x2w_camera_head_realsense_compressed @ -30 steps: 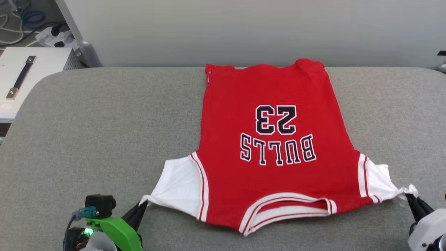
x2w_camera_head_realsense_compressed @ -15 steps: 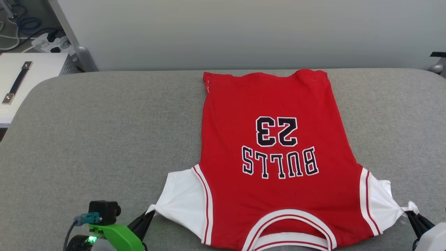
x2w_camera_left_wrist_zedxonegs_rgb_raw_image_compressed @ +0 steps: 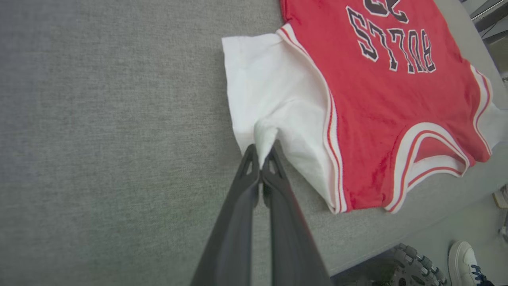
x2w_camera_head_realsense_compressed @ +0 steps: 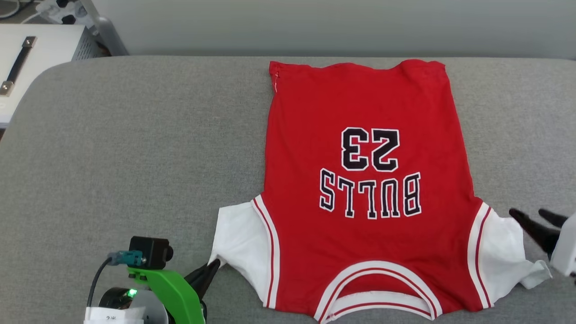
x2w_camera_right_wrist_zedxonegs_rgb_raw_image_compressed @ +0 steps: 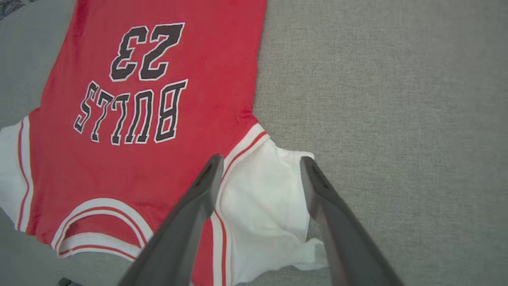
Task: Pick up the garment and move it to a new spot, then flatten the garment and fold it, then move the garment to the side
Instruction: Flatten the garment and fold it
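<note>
You've got the red soft-fabric T-shirt w/ white short sleeves (x2w_camera_head_realsense_compressed: 360, 180) lying flat, lettering up, centre-right of head view on the grey fabric-covered tabletop (x2w_camera_head_realsense_compressed: 135, 157), collar at btm edge. L gripper (x2w_camera_left_wrist_zedxonegs_rgb_raw_image_compressed: 262, 150), lower left of head view: fingers pinched tight on a white sleeve's edge. R gripper (x2w_camera_right_wrist_zedxonegs_rgb_raw_image_compressed: 260, 159), right edge: fingers spread wide by the other sleeve, gripping nothing.

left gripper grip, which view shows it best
Left wrist view: left gripper shut on the garment's white sleeve corner, close up. Head view shows it small, low; right wrist view gives the other sleeve.
</note>
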Controlling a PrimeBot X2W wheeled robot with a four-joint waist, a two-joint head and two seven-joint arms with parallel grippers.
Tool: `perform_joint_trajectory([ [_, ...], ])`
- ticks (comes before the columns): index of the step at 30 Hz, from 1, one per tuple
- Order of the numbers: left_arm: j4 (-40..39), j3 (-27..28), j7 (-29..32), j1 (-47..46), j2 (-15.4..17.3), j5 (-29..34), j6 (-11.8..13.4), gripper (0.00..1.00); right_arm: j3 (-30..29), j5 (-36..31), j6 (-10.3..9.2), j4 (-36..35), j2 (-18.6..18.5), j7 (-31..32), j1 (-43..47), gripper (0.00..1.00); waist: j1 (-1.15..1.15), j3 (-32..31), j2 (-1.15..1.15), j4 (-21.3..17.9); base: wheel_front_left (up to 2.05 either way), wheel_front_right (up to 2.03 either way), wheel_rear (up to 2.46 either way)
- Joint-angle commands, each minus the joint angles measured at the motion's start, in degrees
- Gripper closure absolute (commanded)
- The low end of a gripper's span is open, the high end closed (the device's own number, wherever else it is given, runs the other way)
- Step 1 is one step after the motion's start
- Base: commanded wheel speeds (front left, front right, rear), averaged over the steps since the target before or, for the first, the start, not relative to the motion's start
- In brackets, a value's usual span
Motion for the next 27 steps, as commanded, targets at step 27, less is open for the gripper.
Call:
perform_joint_trajectory([
  [27,-15.90,-2.43,4.28,-12.35,-2.38,6.97,2.29,1.00,-1.24,-26.17,-0.05,24.23,-0.79,29.31,-63.39,0.00,0.00,31.99,0.00,17.59,0.00,0.00,0.00],
])
